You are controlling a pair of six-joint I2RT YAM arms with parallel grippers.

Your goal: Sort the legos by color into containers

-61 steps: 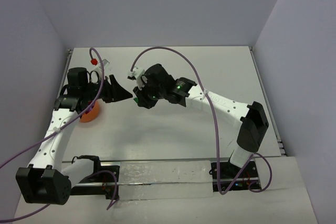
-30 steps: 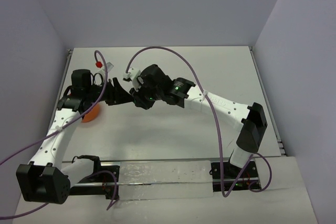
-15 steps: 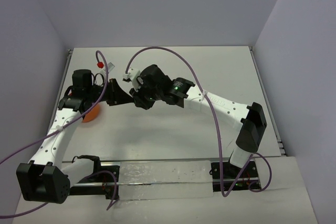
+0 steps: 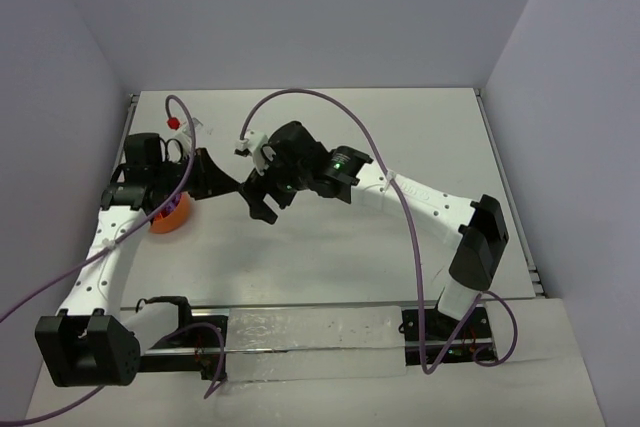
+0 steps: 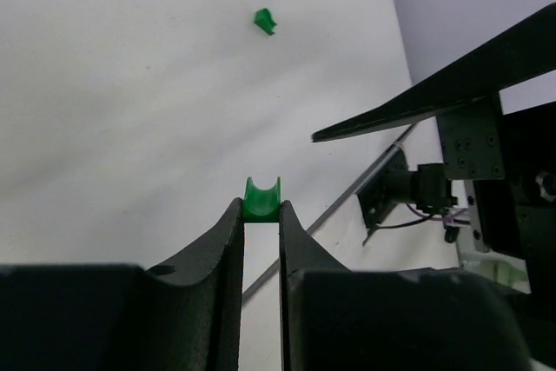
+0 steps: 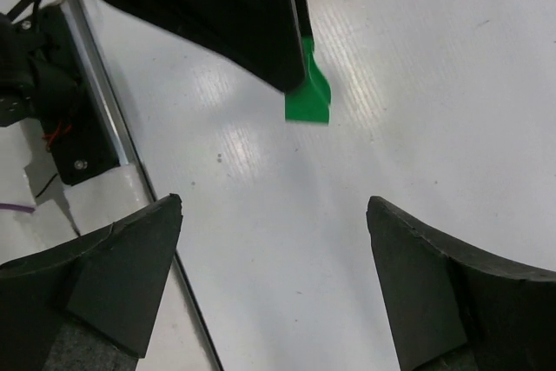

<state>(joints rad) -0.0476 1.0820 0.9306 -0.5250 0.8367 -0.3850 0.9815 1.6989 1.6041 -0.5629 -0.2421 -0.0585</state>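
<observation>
a green lego [image 5: 261,199] is grasped at the tips of the left pincer [image 5: 261,211]; the right pincer [image 6: 274,241] is held released, spread wide above the tabletop [image 6: 408,84].

R gripper [image 6: 271,215] let go & spread; green lego [image 5: 261,201] now in L gripper [image 5: 261,211].

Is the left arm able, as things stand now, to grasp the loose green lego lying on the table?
Probably not yet: the left claw is shut on a second green lego. The loose green lego lies ahead with bare table around it.
</observation>
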